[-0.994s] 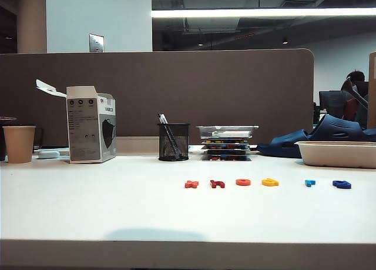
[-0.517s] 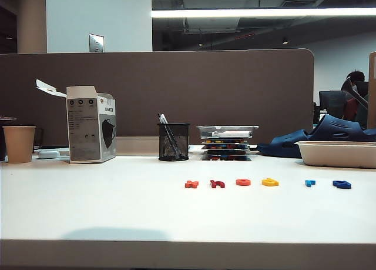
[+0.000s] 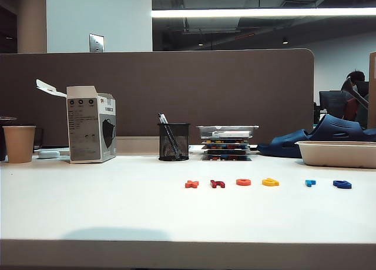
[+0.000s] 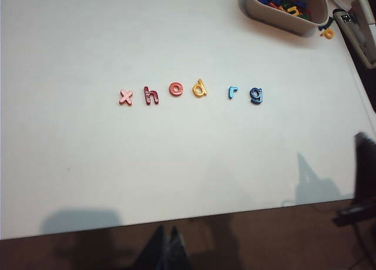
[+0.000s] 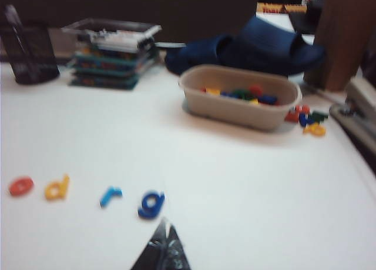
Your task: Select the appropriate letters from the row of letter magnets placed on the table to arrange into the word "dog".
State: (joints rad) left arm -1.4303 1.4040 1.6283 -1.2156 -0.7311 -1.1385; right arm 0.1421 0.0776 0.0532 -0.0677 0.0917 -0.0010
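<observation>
row (image 4: 191,92): I see 6 flat letters, x h o d r g, in 1 line on white table (image 4: 88,164)
o (image 4: 176,89): orange-red ring
d (image 4: 200,88): yellow, beside o
g (image 4: 256,95): dark blue, row's end

Left claw (image 4: 170,249): only the dark fingertips are seen, at the edge of the left wrist view, pressed together with no gap between them, raised well above the table (image 4: 176,158) and beyond its near edge.

Right claw (image 5: 163,249): dark tips are seen closed to a single point, held low over the table.

Neither arm is seen in the exterior view.
</observation>
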